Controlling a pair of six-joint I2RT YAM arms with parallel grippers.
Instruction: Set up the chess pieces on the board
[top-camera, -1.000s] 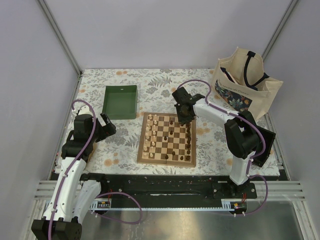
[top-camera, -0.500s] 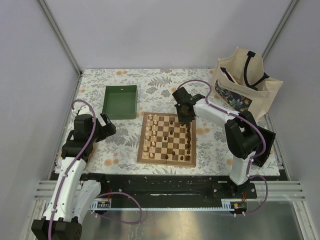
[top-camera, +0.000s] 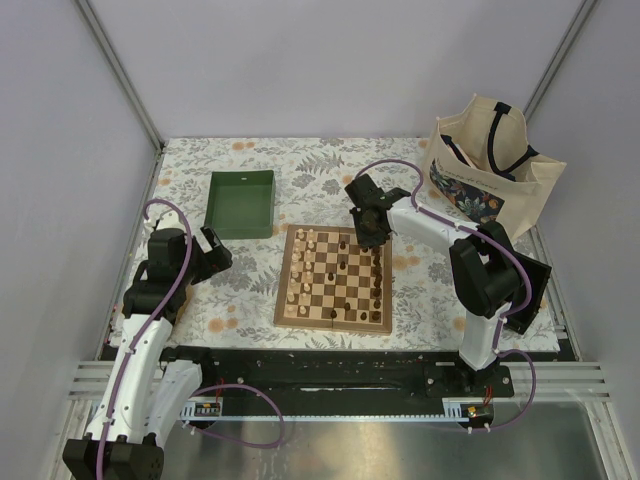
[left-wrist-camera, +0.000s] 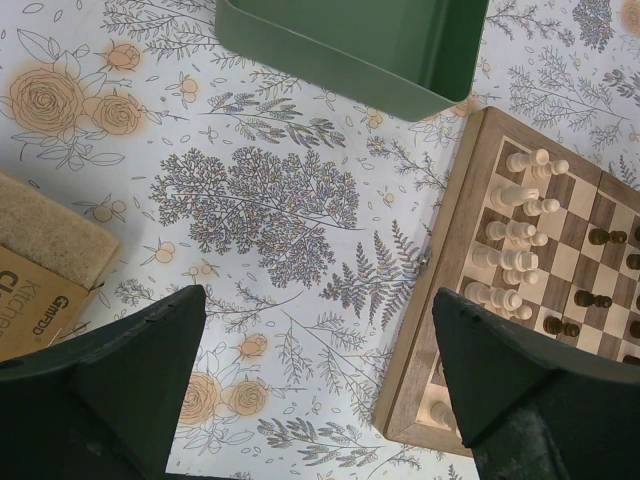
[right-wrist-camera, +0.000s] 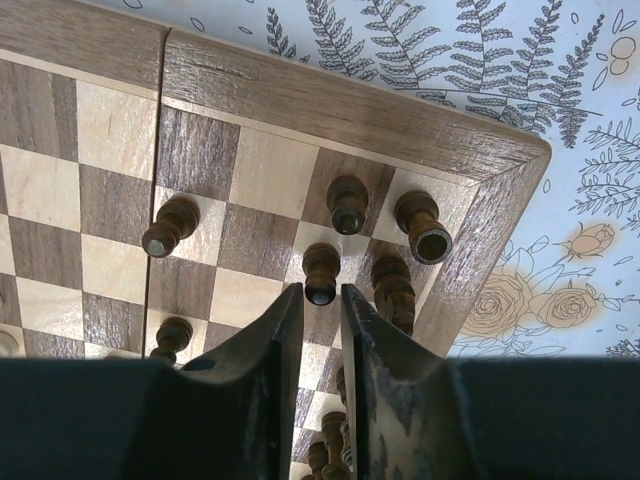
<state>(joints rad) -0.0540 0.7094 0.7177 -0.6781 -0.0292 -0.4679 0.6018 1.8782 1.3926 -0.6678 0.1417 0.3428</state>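
Right hand (right-wrist-camera: 320, 292): jaws a narrow slit apart, pointing down at the board (right-wrist-camera: 330, 100) near its far right corner. A dark pawn (right-wrist-camera: 320, 268) stands with its head right at the mouth of the slit; can't tell if the pads pinch it or just flank it. More dark pieces (right-wrist-camera: 347, 203) stand upright on squares around it, two in the corner by the border, one across the fold seam. Left hand (left-wrist-camera: 318, 300): jaws wide apart, nothing between them, hovering over the floral table (left-wrist-camera: 260, 200) left of the board. Pale pieces (left-wrist-camera: 515, 230) are bunched along the board's left edge. Green tray (left-wrist-camera: 350, 40) sits beyond the left hand, apart from the board. Tote bag (top-camera: 490, 165) stands at the table's far right.
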